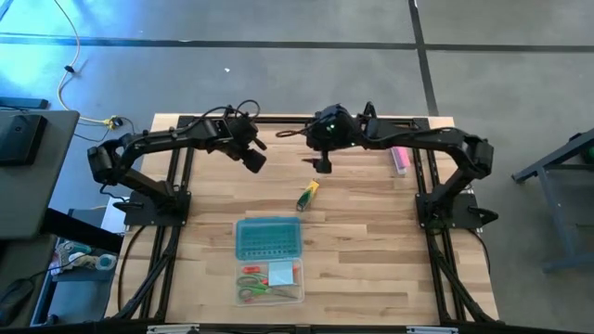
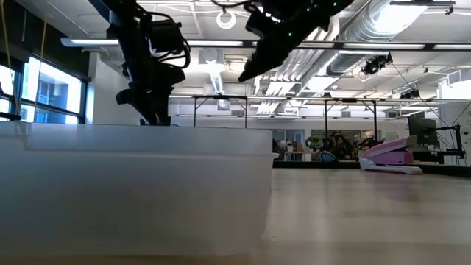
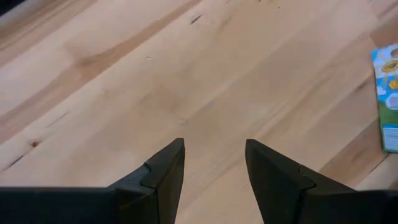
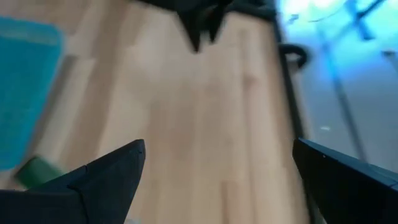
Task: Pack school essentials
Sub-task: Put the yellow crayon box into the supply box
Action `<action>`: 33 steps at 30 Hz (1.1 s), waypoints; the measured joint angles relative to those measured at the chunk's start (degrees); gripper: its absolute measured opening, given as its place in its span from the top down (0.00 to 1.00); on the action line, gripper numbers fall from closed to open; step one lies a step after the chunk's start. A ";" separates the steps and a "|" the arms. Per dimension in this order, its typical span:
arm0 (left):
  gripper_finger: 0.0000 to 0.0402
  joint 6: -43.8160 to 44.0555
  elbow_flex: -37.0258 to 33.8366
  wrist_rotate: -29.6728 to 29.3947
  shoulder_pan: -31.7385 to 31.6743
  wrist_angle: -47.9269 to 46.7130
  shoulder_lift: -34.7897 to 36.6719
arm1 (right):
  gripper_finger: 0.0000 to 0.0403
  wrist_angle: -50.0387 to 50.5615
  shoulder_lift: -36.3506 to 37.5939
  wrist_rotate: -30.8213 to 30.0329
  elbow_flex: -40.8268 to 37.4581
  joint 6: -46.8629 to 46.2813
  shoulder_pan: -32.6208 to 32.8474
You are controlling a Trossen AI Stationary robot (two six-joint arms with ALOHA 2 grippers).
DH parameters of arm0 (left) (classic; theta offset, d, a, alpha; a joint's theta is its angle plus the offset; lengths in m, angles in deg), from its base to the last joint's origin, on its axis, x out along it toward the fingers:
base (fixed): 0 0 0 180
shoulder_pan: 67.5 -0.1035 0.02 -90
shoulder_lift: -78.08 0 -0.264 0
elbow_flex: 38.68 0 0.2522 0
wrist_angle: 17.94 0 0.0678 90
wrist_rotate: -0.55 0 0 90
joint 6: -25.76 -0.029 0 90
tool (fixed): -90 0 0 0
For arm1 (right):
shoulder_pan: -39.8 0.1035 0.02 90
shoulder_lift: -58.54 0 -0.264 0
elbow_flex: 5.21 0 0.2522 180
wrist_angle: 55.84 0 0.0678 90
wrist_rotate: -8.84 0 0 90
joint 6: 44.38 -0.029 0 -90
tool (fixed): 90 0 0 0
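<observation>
yellow-green pack (image 1: 307,196) | tilted, mid-table || scissors (image 1: 255,283), blue note pad (image 1: 281,274) | inside clear box

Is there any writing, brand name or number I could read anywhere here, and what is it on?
None can be read.
The green and yellow pack near the left gripper carries printed pictures and small print, too small to read.
The pink bar and the teal lid show no readable text.

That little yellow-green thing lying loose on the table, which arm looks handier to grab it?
Probably the right: its gripper hangs open, close behind the yellow-green pack. The left gripper hovers farther off to the side.
</observation>
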 joint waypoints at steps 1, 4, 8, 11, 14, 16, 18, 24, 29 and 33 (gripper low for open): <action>0.61 0.08 0.00 0.04 -0.11 0.16 0.00 | 0.01 0.35 -0.72 1.76 0.00 0.27 -0.15; 0.61 0.18 0.00 0.01 -0.45 1.85 0.00 | 0.01 1.41 -2.66 6.43 0.00 2.63 -0.35; 0.61 0.74 0.00 -0.03 -0.46 2.99 -0.02 | 0.01 1.52 -3.70 8.65 -0.02 4.75 -0.46; 0.61 0.83 0.00 0.00 -0.44 2.95 -0.02 | 0.01 1.46 -3.88 8.66 -0.02 5.80 -0.64; 0.61 1.37 0.00 0.00 -0.34 2.92 -0.02 | 0.01 1.48 -3.91 8.65 -0.02 5.77 -0.48; 0.61 1.01 0.00 0.21 -0.31 2.92 -0.02 | 0.01 2.22 -3.90 8.49 -0.02 5.80 -0.01; 0.61 0.01 0.00 0.80 -0.28 2.99 -0.02 | 0.01 3.08 -3.92 8.42 -0.02 5.80 0.64; 0.61 -4.12 0.00 8.54 -0.26 3.21 -0.02 | 0.01 5.89 -4.21 5.92 -0.02 5.79 4.50; 0.61 -6.33 0.00 10.15 -0.22 2.22 -0.02 | 0.01 7.54 -4.21 2.36 -0.02 6.22 8.51; 0.61 -6.34 0.00 10.14 -0.20 1.02 -0.02 | 0.01 9.04 -4.19 -2.07 -0.02 6.25 11.22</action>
